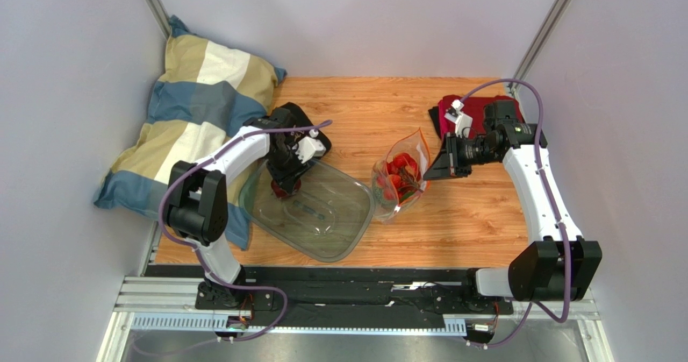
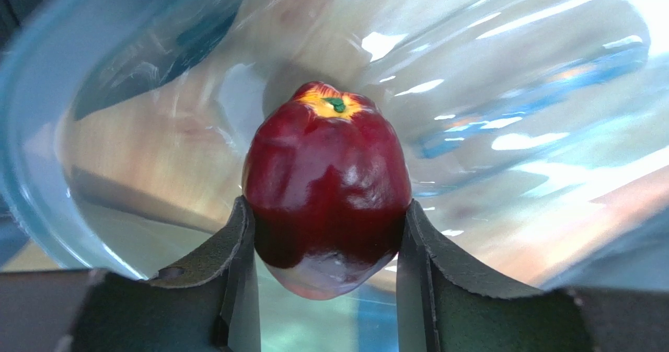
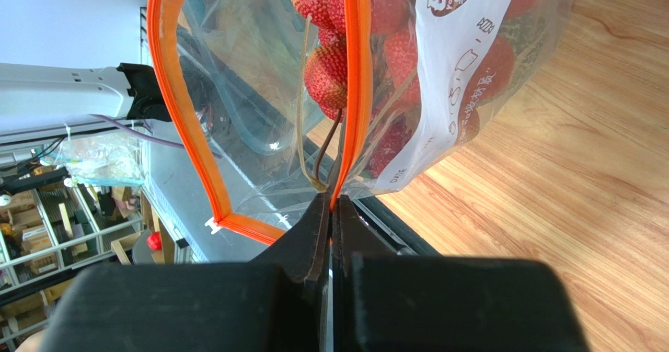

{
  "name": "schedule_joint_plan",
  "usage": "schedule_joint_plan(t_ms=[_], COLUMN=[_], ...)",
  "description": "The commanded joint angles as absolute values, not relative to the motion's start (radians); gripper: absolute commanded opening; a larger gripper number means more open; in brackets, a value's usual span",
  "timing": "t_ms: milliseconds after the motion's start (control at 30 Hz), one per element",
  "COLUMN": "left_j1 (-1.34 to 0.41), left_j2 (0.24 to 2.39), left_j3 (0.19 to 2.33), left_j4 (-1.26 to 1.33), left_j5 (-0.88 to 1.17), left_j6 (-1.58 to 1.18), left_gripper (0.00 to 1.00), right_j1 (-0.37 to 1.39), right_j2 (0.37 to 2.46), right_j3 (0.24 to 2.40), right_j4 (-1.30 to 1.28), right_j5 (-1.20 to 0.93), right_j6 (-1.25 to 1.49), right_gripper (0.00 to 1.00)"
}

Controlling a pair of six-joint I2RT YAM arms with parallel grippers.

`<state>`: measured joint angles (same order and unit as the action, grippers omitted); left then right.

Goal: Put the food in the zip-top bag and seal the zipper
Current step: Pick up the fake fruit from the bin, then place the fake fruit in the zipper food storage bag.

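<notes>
My left gripper (image 1: 285,183) is inside the clear tub, shut on the dark red apple-like fruit (image 2: 326,187), with one finger (image 2: 235,242) on each side of it. The zip-top bag (image 1: 400,176) stands at mid table with its mouth held open. The bunch of small red fruits (image 3: 330,77) is inside it, behind the white label patch (image 3: 463,62). My right gripper (image 3: 331,201) is shut on the bag's orange-red zipper strip (image 3: 357,93). The white slider (image 3: 212,226) sits at the strip's corner. In the top view my right gripper (image 1: 434,164) is at the bag's right edge. The green melon does not show.
The clear rounded tub (image 1: 347,233) lies left of the bag, near the front edge. A checked pillow (image 1: 194,112) fills the back left. A dark red cloth (image 1: 484,108) and a black item (image 1: 303,116) lie at the back. Walls stand on both sides.
</notes>
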<state>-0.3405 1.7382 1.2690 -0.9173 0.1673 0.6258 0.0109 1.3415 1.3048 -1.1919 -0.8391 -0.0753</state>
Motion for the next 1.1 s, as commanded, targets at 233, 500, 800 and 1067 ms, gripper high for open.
schedule_joint_plan(t_ms=[233, 500, 800, 1067], left_j1=[-0.613, -0.862, -0.946, -0.957], left_j2=[1.681, 1.804, 1.848, 1.922], left_j3=[2.087, 2.146, 1.983, 2.022], left_j4=[-1.013, -0.870, -0.917, -1.118], left_j5=[0.640, 0.606, 0.486, 0.440], left_j6=[0.184, 0.064, 0.069, 0.098], left_gripper=[0.20, 0.16, 0.15, 0.15], right_j1=[0.015, 0.017, 0.017, 0.014], right_j2=[1.313, 1.310, 1.295, 1.281], right_j3=[1.302, 1.304, 1.304, 1.310], right_j4=[-1.146, -1.132, -1.141, -1.138], right_j5=[-0.890, -0.916, -0.928, -0.939], right_j6=[-0.037, -0.008, -0.006, -0.006], right_gripper=[0.00, 0.00, 0.00, 0.00])
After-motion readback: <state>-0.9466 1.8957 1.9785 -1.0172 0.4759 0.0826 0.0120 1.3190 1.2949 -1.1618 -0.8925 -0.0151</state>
